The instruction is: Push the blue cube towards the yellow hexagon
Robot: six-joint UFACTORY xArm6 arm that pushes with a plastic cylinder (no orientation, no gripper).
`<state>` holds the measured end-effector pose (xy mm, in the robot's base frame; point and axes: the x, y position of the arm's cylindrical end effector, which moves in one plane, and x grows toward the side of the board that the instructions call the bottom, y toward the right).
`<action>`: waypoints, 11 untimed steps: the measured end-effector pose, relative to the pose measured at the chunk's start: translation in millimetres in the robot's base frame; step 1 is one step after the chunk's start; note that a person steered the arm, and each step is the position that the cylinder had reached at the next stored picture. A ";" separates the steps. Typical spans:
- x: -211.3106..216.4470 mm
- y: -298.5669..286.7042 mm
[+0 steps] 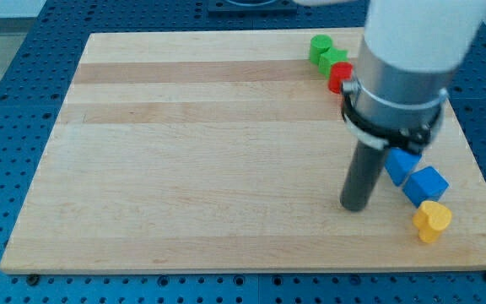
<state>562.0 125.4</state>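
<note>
My tip (355, 206) rests on the wooden board (184, 152) at the view's lower right. A blue cube (425, 185) lies to the right of the tip, apart from it. A second blue block (401, 165) touches the cube on its upper left and sits just right of the rod. A yellow block (432, 221), its shape unclear, lies just below the blue cube, close to or touching it. The arm's white and grey body (403, 67) hides part of the board above the blocks.
Two green blocks (320, 46) (334, 60) and a red block (340, 78) sit in a row near the board's top edge, the red one partly behind the arm. The board's right edge (479, 177) is close to the blue and yellow blocks.
</note>
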 end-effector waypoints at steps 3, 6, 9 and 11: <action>55.0 76.2; 15.5 88.5; -33.9 87.9; -69.8 88.2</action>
